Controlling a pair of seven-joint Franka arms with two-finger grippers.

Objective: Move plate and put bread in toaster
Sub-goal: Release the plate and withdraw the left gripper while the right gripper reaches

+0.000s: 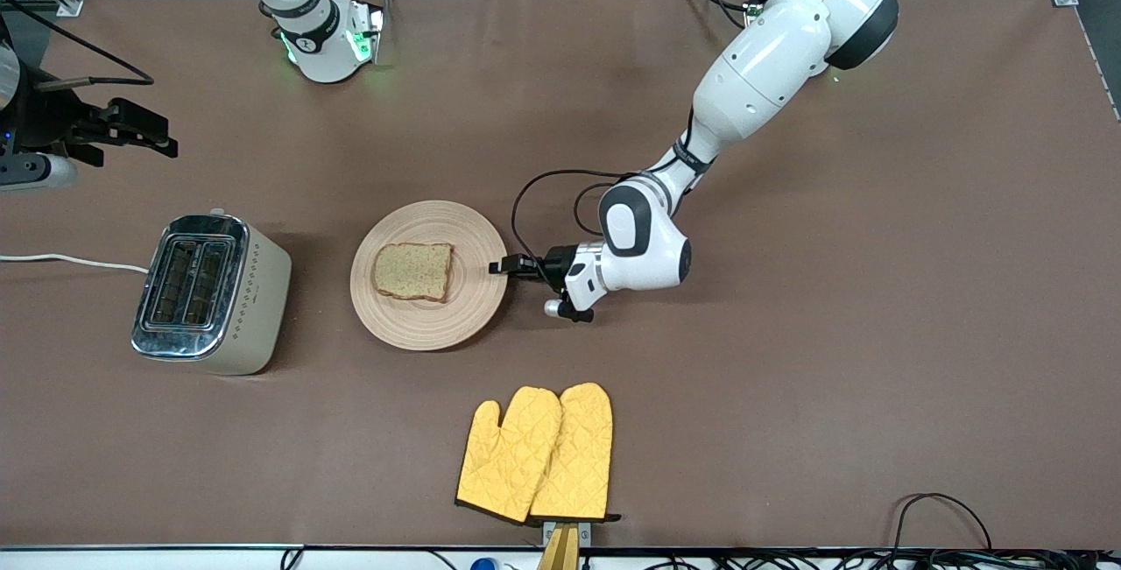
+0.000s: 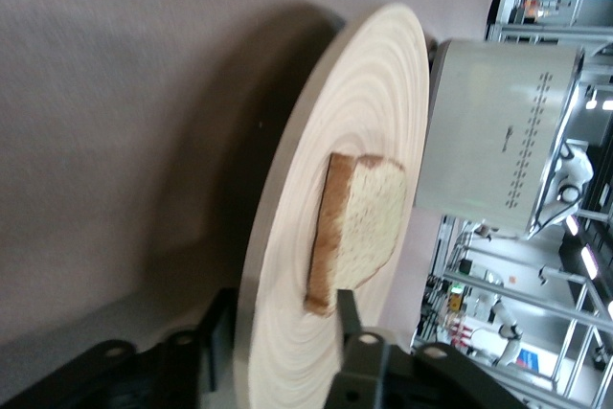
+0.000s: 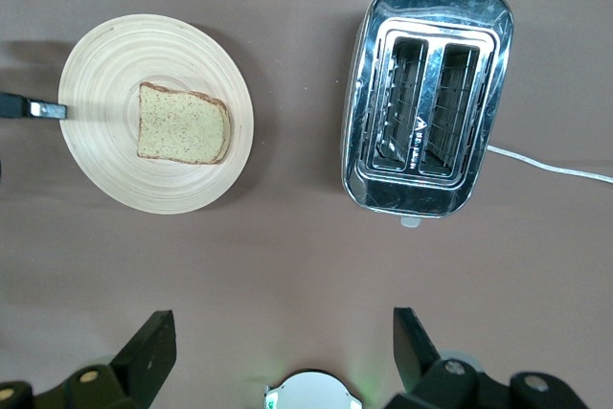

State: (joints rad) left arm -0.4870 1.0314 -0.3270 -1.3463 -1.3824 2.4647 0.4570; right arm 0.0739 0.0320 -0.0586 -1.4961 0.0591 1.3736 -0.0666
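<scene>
The beige wooden plate (image 1: 429, 329) lies flat at mid-table with the slice of bread (image 1: 413, 271) on it. The toaster (image 1: 210, 290) stands beside the plate toward the right arm's end, slots up and empty. My left gripper (image 1: 504, 266) is low at the plate's rim on the left arm's side. In the left wrist view its fingers straddle the plate (image 2: 374, 93) rim, one under and one over, standing apart from it, with the bread (image 2: 369, 213) and toaster (image 2: 498, 131) ahead. My right gripper (image 1: 131, 128) waits open, high over the right arm's end; its view shows plate (image 3: 115, 55), bread (image 3: 182, 124) and toaster (image 3: 431, 93) below.
A pair of yellow oven mitts (image 1: 539, 452) lies nearer to the front camera than the plate, close to the table's front edge. The toaster's white cord (image 1: 70, 261) trails off the right arm's end. Black cables (image 1: 937, 517) loop at the front edge.
</scene>
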